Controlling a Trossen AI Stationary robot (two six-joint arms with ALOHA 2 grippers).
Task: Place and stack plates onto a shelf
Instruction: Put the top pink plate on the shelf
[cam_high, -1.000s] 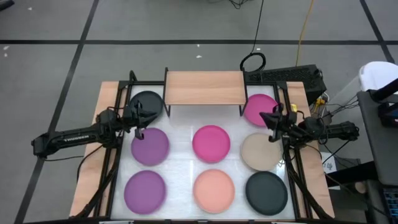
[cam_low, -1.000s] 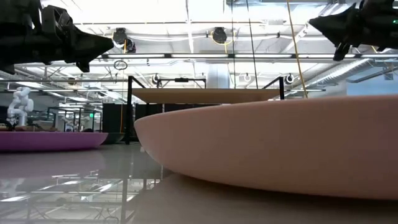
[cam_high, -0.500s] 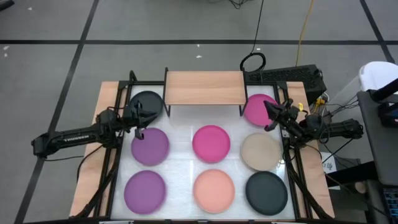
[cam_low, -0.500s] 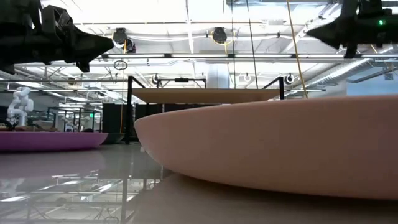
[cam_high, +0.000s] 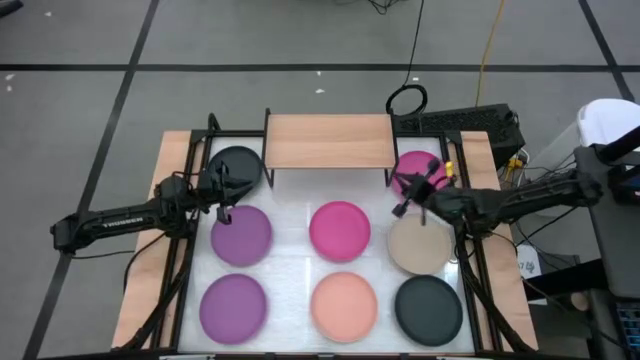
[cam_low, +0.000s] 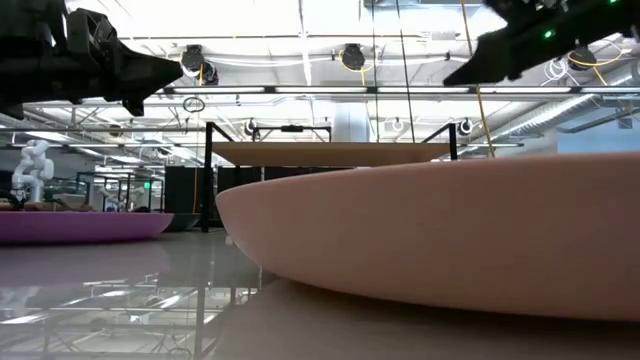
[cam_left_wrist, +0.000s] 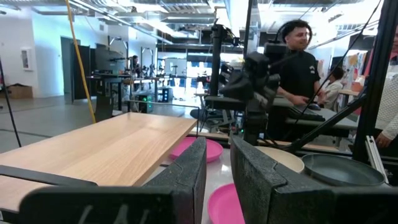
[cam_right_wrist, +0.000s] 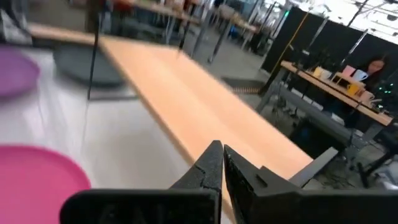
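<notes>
Eight plates lie flat on the white tabletop: black (cam_high: 237, 165), purple (cam_high: 241, 234), purple (cam_high: 233, 306), magenta (cam_high: 340, 230), peach (cam_high: 344, 305), beige (cam_high: 420, 248), black (cam_high: 428, 308) and magenta (cam_high: 420, 165). The light-wood shelf (cam_high: 328, 141) stands on black legs at the far middle with nothing on it. My left gripper (cam_high: 232, 190) hovers between the far black plate and the purple one, open a little with nothing between its fingers (cam_left_wrist: 217, 163). My right gripper (cam_high: 400, 208), shut (cam_right_wrist: 222, 155), hangs in the air over the gap between the far magenta and beige plates.
Black frame rails (cam_high: 180, 270) run along the table's left and right sides. A black box (cam_high: 470, 125) and a cable coil (cam_high: 407, 100) lie behind the table. In the left wrist view a person (cam_left_wrist: 301, 62) stands beyond the table's right side.
My right gripper has reached out from the table's right edge toward its middle, dipped a little and rolled about its own line, staying shut. The plates and the shelf have not moved.
</notes>
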